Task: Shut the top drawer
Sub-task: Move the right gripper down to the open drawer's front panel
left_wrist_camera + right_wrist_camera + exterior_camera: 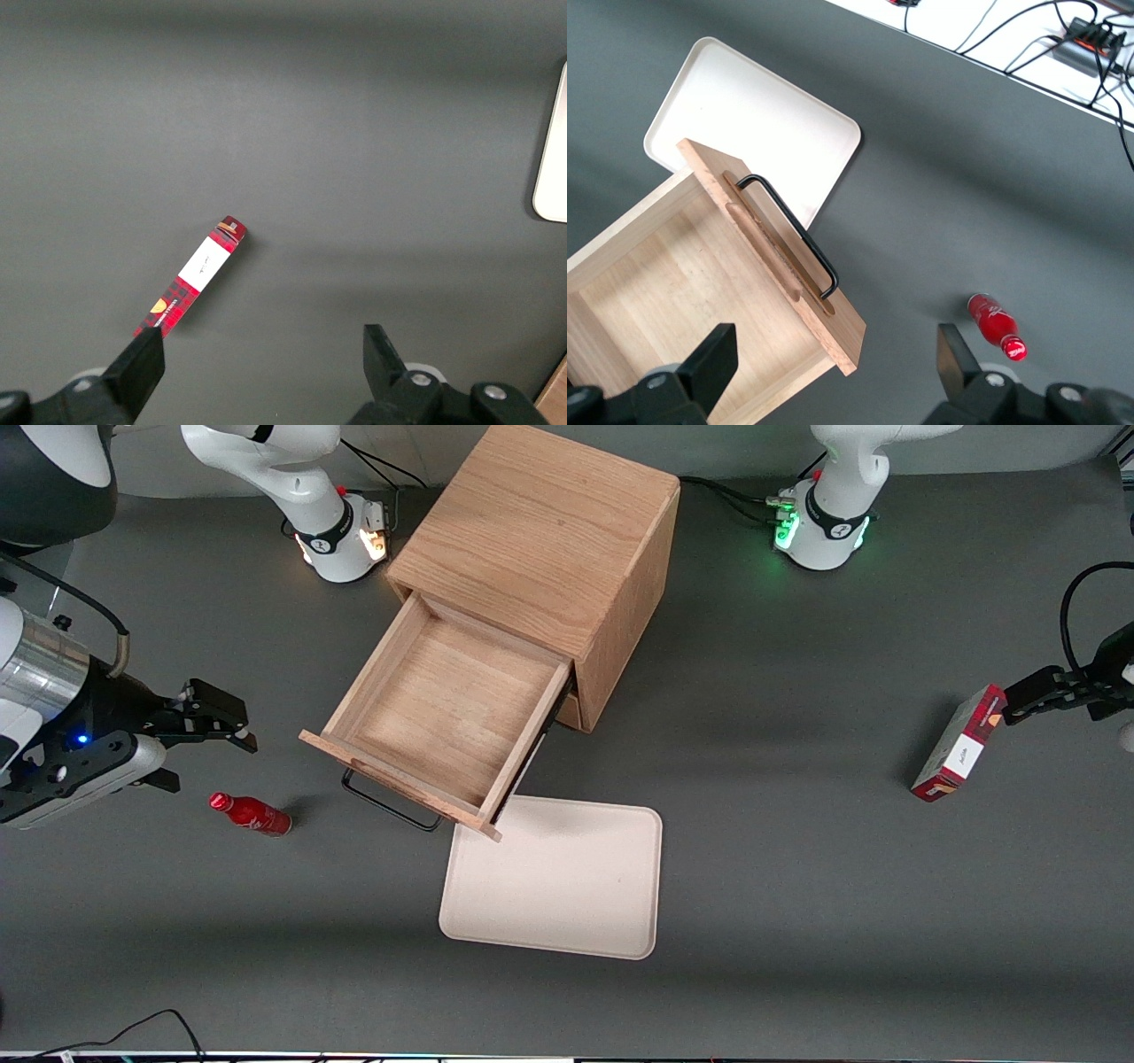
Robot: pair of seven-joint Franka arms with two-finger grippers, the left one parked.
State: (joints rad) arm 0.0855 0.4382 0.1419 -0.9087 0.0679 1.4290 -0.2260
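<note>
Since the top drawer (pixel 443 708) is rigid wood on slides, push flat on front panel beside black handle (pixel 793 235), gripper (pixel 208 735) open, empty, apart from it.

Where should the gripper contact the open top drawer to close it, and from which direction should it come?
Probably the front panel of the top drawer, beside the black wire handle. It faces outward, so pushing from in front, toward the cabinet, should slide the empty drawer in. The open gripper hovers above the red bottle.
</note>
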